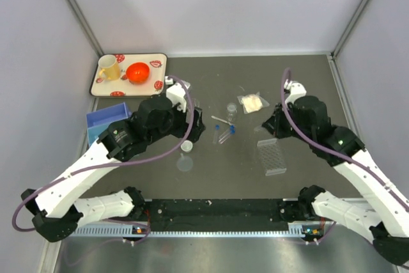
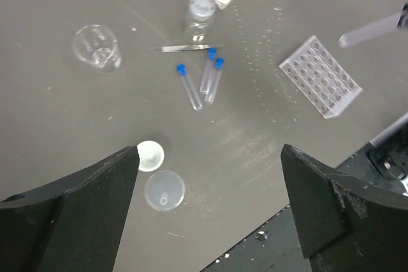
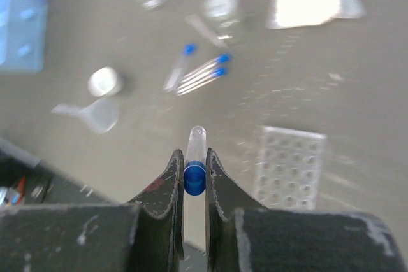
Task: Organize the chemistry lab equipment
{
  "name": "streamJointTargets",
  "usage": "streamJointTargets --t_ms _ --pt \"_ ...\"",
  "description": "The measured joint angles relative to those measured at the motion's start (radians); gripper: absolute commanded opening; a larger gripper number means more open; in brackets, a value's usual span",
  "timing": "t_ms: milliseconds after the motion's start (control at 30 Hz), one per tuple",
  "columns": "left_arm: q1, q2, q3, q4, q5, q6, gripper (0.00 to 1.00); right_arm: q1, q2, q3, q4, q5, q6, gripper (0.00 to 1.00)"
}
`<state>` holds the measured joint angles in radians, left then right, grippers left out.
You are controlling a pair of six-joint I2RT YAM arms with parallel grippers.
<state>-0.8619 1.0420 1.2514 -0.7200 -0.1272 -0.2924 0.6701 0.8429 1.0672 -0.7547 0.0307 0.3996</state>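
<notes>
Right wrist view: right gripper [image 3: 194, 160], black and two-fingered, pinched closed on a clear plastic tube with a blue cap [image 3: 197, 139]. Cap squeezed between the fingertips, clear end pointing away from the wrist. Held above the dark grey table [image 3: 357, 93], near the gridded clear plastic tube rack [image 3: 290, 167] and not touching it.

Left wrist view: left gripper [image 2: 210, 152] spread wide, holding nothing and touching nothing. Poised above the table, with a small white round cup [image 2: 150, 155] and a clear plastic funnel [image 2: 164, 190] lying below, close to one finger. Further off, three more blue-capped clear tubes [image 2: 207, 76] lying side by side, with a thin rod [image 2: 188, 48] just beyond them.

Top external view: both white arms bent at the elbow and reaching inward, left arm [image 1: 83, 171] towards the table's middle, right arm [image 1: 358, 158] ending just beyond the rack.
</notes>
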Motion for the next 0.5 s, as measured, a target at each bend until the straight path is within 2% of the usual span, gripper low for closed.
streamJointTargets --t_ms 167,500 --pt "0.0 -0.081 -0.052 -0.014 -0.089 -0.029 0.97 -0.175 0.052 -0.066 0.003 0.088 -0.012 0.0" --pt "0.0 -0.105 -0.129 -0.014 -0.114 -0.047 0.96 -0.202 0.222 -0.145 0.052 0.08 -0.017 0.0"
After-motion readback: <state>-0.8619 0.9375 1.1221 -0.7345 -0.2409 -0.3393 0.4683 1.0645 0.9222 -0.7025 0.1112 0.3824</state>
